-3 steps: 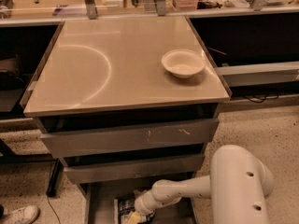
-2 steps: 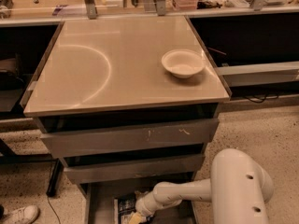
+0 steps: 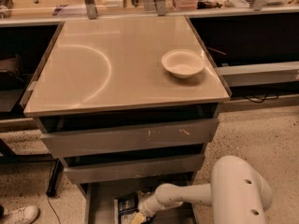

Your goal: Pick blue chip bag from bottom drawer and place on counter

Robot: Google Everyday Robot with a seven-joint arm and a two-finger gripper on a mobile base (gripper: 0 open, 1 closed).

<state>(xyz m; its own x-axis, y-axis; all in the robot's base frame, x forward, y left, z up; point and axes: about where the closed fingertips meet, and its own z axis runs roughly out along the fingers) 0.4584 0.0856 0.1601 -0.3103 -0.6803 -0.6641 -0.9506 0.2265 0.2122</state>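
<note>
Almost nothing has changed in the last second. The gripper at the end of the white rounded robot arm stays low inside the shallow grey metal bottom drawer, which is pulled open under the two grey drawers with scuffed fronts. The small dark navy foil chip bag with white label patches still lies on the drawer floor, just beside the gripper on its left and maybe touching it. I cannot tell if the jaws are spread, pressed together or already pinching the bag, because the tip sits at the bottom edge of the view.

The bag has not risen and has not shifted, so I judge that the task is still at the grasp step and that the lift has not yet begun. The wide glossy beige-grey counter surface above carries only a white round bowl near its right edge, well apart from the open area on the left and in the middle, where the bag could later be put.
</note>
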